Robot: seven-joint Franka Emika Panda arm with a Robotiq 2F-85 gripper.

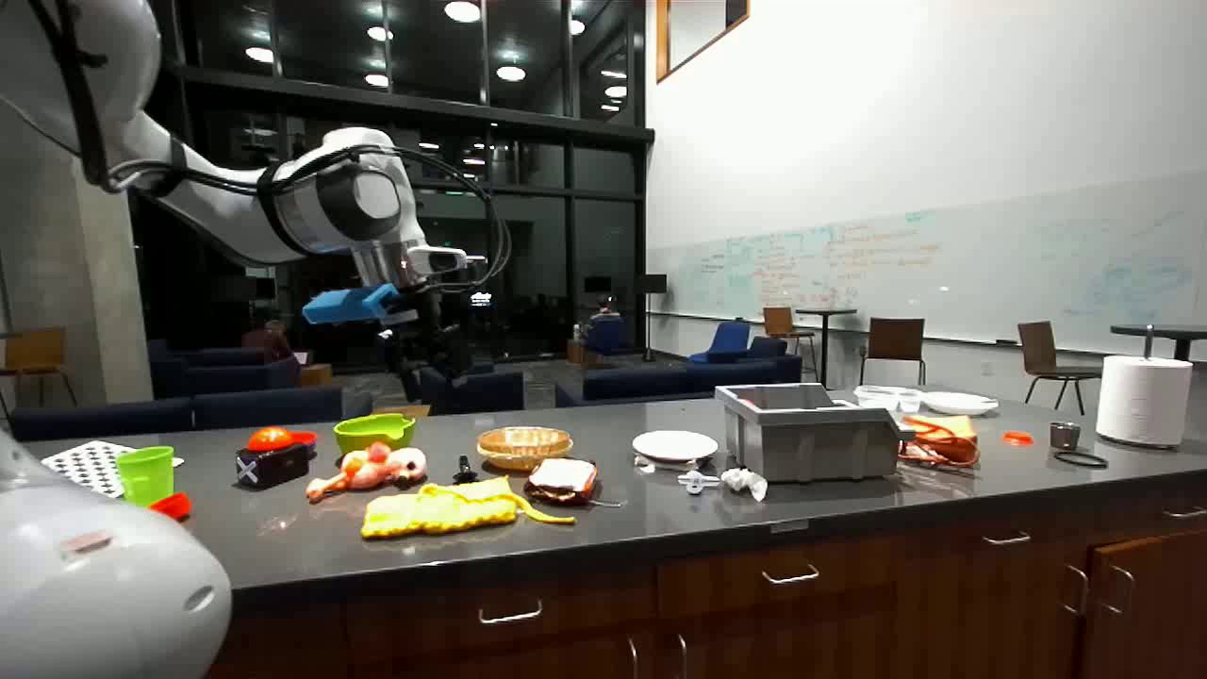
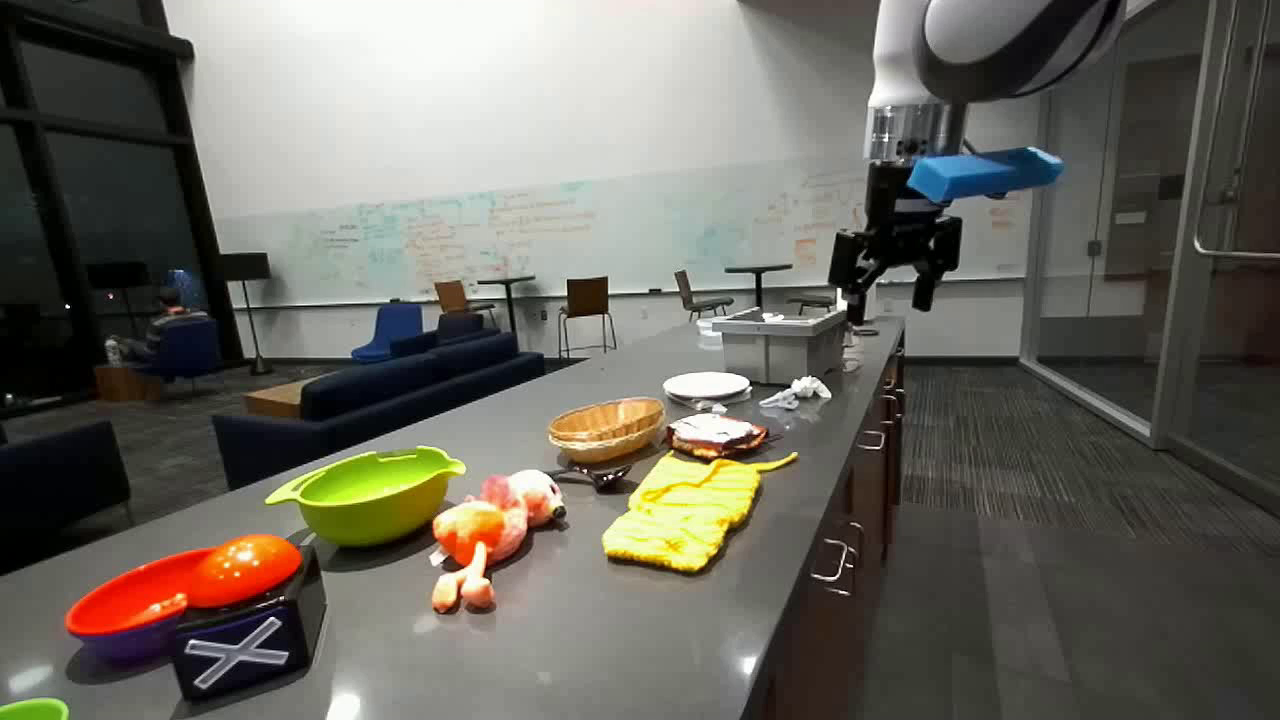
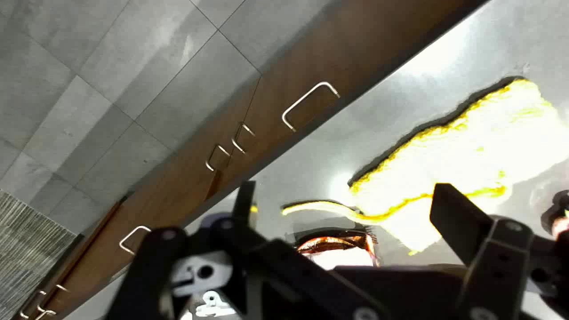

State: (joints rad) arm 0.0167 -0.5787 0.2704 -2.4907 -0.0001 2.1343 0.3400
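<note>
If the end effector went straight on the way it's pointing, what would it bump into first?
The open end effector points down, so probably the gray countertop, near the yellow knitted piece; depth is unclear, so possibly that instead.

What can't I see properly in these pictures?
Gray bin, in both exterior views: its walls hide its inside bottom.
Green cup, in an exterior view: the picture's bottom edge cuts most off.
Whiteboard writing, in both exterior views: too small to read.
Brown-and-white item, in the wrist view: partly hidden by the gripper.
</note>
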